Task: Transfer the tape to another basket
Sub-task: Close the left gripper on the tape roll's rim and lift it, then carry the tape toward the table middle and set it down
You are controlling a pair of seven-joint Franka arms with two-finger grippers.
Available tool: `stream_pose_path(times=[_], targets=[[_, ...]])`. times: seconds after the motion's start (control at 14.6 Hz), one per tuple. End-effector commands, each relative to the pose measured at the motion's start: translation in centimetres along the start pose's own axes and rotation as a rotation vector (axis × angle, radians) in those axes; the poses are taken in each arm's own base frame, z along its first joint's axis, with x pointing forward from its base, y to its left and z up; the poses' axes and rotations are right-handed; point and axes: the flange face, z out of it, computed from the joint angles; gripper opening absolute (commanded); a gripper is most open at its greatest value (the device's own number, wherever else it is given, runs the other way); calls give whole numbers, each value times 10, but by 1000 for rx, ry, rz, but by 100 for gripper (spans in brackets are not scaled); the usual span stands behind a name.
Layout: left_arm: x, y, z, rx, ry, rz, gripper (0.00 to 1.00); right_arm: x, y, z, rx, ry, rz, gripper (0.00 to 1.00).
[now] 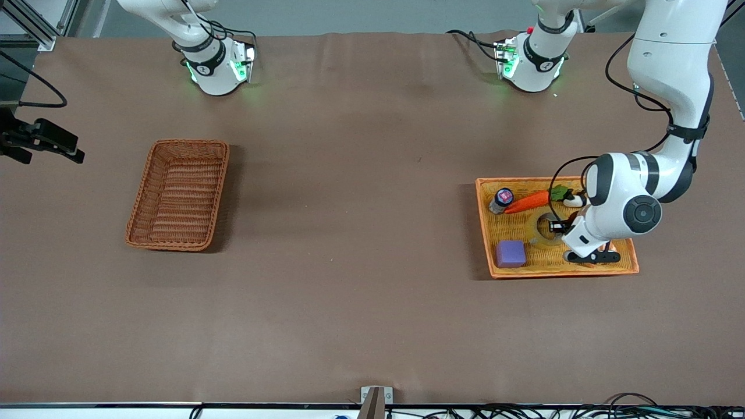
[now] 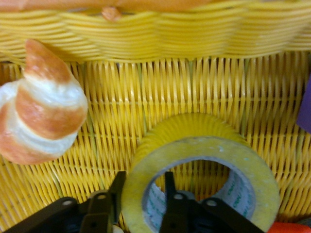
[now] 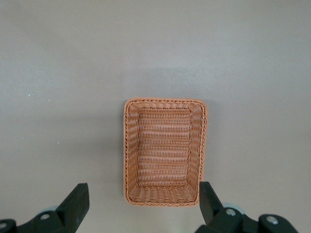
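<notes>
My left gripper: down inside the orange-yellow wicker tray, straddling the wall of the tape; one finger sits outside the ring, the other inside its hole. The fingers are closing on the ring's wall from both sides, so I read this as not yet clasped on the roll.
Tape: a yellowish translucent ring with a grey inner core, lying flat on the tray floor near the middle of the tray. In the front view it is partly covered by my left wrist.
Croissant: a toy one, brown and white, resting on the tray floor near the tape but apart from it, by the tray's woven wall.
Purple cube: in the tray's corner nearer the front camera, beside the tape; a sliver of it shows at the edge of the left wrist view.
Carrot: orange with a green top, lying in the tray farther from the front camera than the tape.
Small bottle: dark with a pink top, at the carrot's tip.
Basket: reddish-brown wicker, standing toward the right arm's end of the table, well apart from the tray.
My right gripper: waiting high over the table above the basket, fingers spread wide with nothing between them.
Table: covered in brown cloth.
</notes>
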Motion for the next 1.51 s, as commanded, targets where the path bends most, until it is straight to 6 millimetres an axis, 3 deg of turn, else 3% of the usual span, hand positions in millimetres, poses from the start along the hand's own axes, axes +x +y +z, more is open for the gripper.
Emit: stream_pose_path(times=[0.0,0.14,0.27,0.41,0.55,0.75,0.96,1.17,1.44], targets=[[0,-11,-18,-1,30,5,4,-3,2,1,4,-3,-3,100],[0,-9,-37,-1,59,29,3,-3,3,1,4,-3,-2,100],[-3,-3,-73,-1,112,44,3,-3,3,1,4,-5,-2,100],[-5,25,-110,-10,164,77,3,-3,5,0,4,-3,3,100],[-5,68,-137,-20,116,128,1,-3,5,0,4,-3,3,100],[-9,138,-150,-42,45,151,1,-3,6,0,4,-3,4,100],[-17,220,-144,-76,37,150,1,-3,6,1,4,-4,4,100],[-33,314,-128,-56,48,132,1,-3,6,1,4,-5,4,100],[-60,421,-93,-118,4,131,1,-2,6,2,4,-6,5,100]])
